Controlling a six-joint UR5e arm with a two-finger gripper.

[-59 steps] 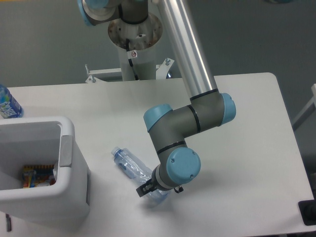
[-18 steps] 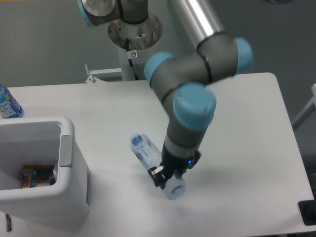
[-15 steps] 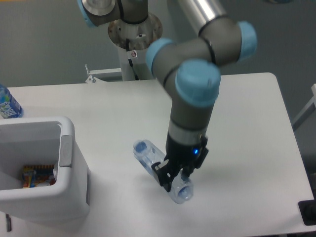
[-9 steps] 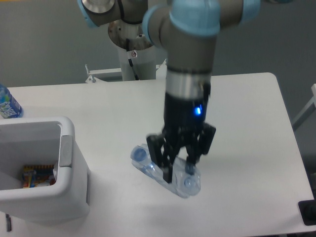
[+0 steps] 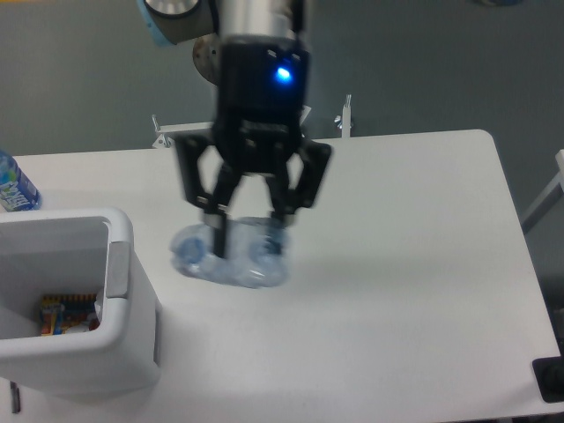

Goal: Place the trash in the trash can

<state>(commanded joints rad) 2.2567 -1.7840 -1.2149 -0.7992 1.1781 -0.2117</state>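
My gripper (image 5: 247, 242) is tilted well away from straight down near the camera, shut on the trash, a crushed clear bluish plastic bottle (image 5: 227, 257). The bottle hangs crosswise between the two black fingers, lifted off the white table (image 5: 414, 264). The trash can (image 5: 115, 300), a big white rectangular bin with a grey side panel, stands at the left edge. The bottle is just right of its rim, not over the opening. Colourful bits lie at the bottom of the can. No paper scrap shows on the table.
A blue-labelled water bottle (image 5: 12, 187) stands at the far left edge behind the can. The robot's base column (image 5: 233, 106) rises behind the table. A dark object (image 5: 551, 379) sits at the lower right corner.
The gripper has lifted the crushed bottle off the table, swung up and to the left toward the can, and now looks much larger in view.
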